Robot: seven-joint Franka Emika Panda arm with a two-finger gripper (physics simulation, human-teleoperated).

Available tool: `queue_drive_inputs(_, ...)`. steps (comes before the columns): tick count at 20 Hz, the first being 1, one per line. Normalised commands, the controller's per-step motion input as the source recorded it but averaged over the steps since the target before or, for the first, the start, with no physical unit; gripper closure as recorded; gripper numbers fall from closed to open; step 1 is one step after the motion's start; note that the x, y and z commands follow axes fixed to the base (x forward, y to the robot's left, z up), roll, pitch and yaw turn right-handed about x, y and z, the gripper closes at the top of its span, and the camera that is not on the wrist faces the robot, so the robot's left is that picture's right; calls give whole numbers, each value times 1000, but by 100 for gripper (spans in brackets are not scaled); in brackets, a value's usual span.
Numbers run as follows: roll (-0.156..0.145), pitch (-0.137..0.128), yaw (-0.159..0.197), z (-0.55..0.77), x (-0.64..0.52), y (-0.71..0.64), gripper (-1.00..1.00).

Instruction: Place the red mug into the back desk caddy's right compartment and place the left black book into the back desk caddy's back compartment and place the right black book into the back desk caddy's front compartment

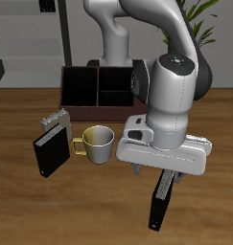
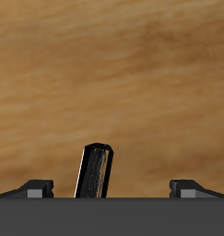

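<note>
– Fingers (image 2: 35, 187), how do they stand?

– Spread wide. The gripper (image 1: 164, 175) hangs over the right black book (image 1: 162, 201), one finger on either side of it. In the wrist view the book (image 2: 97, 171) shows between the two tips with bare wood on both sides, so nothing is clamped.

– Where is that book?

– Near the table's (image 1: 22, 211) front edge, standing on end with a slight lean, well apart from everything else.

– And its twin?

– The left black book (image 1: 51, 150) stands farther back, towards the other side. A grey patterned book (image 1: 56, 121) stands just behind it, close enough that I cannot tell whether they touch.

– Anything between the gripper and the back desk caddy (image 1: 62, 91)?

– A pale mug (image 1: 99, 142) with a yellow handle sits between the left black book and the arm, in front of the caddy. The arm's white body (image 1: 175, 86) rises in front of one end of the caddy and hides that end. The black-walled sections at the other end are in plain sight.

– Behind all that?

– A potted plant (image 1: 195, 14) at the back, and dark shelving.
</note>
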Motion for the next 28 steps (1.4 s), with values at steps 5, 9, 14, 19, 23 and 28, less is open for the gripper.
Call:
queue_drive_inputs(5, -11, -3, 1, -116, -86, 221, -100)
queue_drive_inputs(9, 26, 9, -12, -102, -64, 123, -100)
queue_drive_inputs(14, -15, 22, -8, -202, 49, -134, -100)
queue_drive_inputs(19, -7, 29, -6, -137, 38, -121, -100)
queue_drive_inputs(23, 11, 27, -3, -180, 21, 12, -100)
queue_drive_inputs(28, 10, 22, 22, -195, -8, 40, 100)
